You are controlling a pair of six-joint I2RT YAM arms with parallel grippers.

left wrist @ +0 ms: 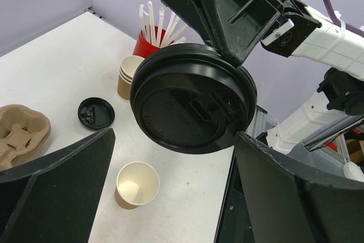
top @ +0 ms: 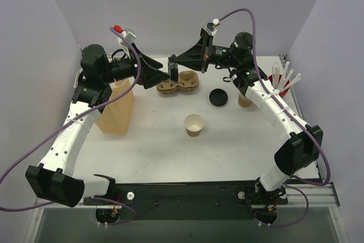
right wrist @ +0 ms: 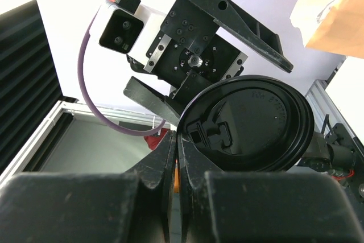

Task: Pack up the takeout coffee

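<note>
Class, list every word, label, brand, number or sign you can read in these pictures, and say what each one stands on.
Raised lettering around the rim of the held black lid: too faint to read.
Raised marks on the loose black lid: too small to read.
Nothing else shows any text that can be read.
</note>
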